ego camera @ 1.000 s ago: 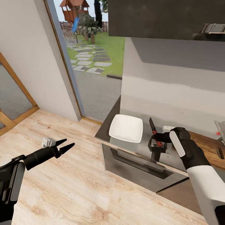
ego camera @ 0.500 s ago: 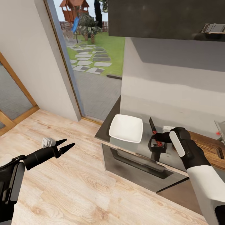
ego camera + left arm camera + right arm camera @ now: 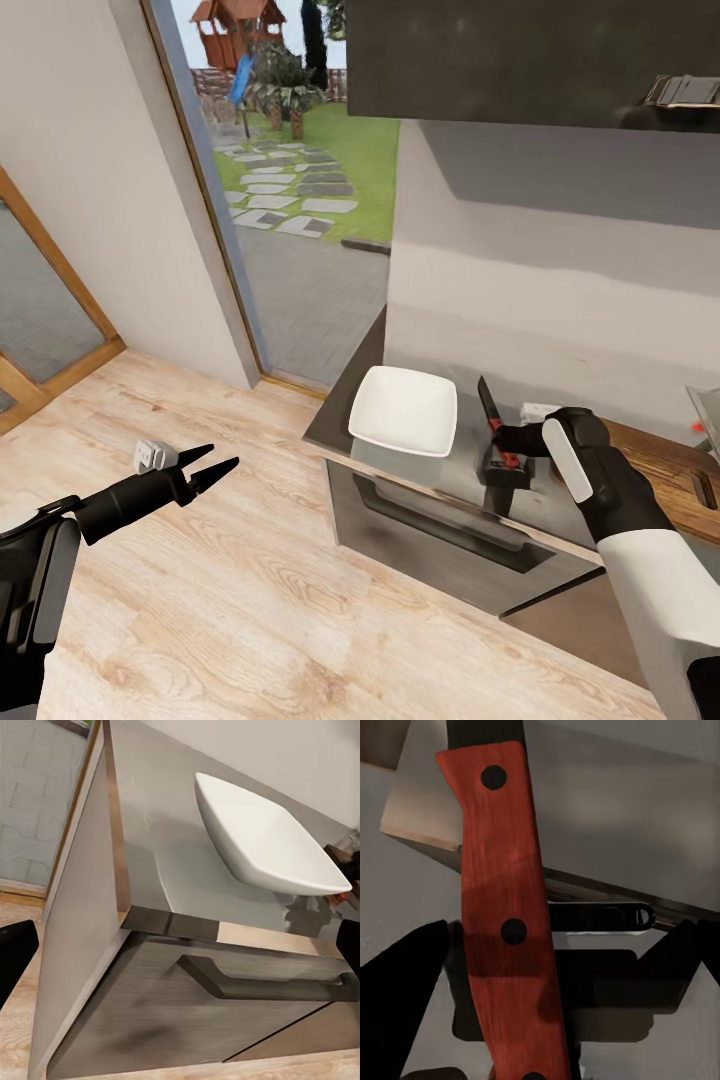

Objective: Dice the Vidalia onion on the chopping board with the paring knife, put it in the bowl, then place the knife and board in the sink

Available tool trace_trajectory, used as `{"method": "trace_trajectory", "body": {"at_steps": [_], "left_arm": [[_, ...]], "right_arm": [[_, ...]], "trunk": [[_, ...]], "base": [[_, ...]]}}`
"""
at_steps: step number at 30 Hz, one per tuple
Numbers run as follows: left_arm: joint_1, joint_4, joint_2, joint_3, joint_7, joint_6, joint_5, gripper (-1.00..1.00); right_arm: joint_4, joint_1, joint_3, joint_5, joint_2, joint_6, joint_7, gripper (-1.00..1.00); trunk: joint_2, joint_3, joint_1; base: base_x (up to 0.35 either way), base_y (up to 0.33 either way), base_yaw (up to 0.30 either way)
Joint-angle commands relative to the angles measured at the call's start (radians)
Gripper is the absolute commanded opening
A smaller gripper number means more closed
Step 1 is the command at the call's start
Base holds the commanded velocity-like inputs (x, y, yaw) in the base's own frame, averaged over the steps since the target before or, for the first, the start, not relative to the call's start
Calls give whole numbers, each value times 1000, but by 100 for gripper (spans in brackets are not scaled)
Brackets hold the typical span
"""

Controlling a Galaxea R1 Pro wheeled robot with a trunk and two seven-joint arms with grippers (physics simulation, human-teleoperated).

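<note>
Above the countertop, right claw is open around paring knife.

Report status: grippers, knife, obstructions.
Right gripper open around red-handled paring knife, above grey countertop. Left gripper open, empty. White squarish bowl beside knife.

the chopping board is cut off by the head view's right edge and partly covered by the right arm. the paring knife loses its blade tip and handle end past the right wrist view's edges. a small white thing behind the right tool is too hidden to identify.
</note>
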Motion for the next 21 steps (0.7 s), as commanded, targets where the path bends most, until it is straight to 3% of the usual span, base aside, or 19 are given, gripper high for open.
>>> {"method": "trace_trajectory", "body": {"at_steps": [1,21], "left_arm": [[-1,0,0,0,-2,8,4,100],[-1,0,0,0,-2,8,4,100]], "right_arm": [[-1,-1,3,-20,-1,2,-10,-100],[-2,-1,3,-20,-1,2,-11,-100]], "trunk": [[-2,-2,1],[-2,12,1]], "base": [[0,0,0],[0,0,0]]}}
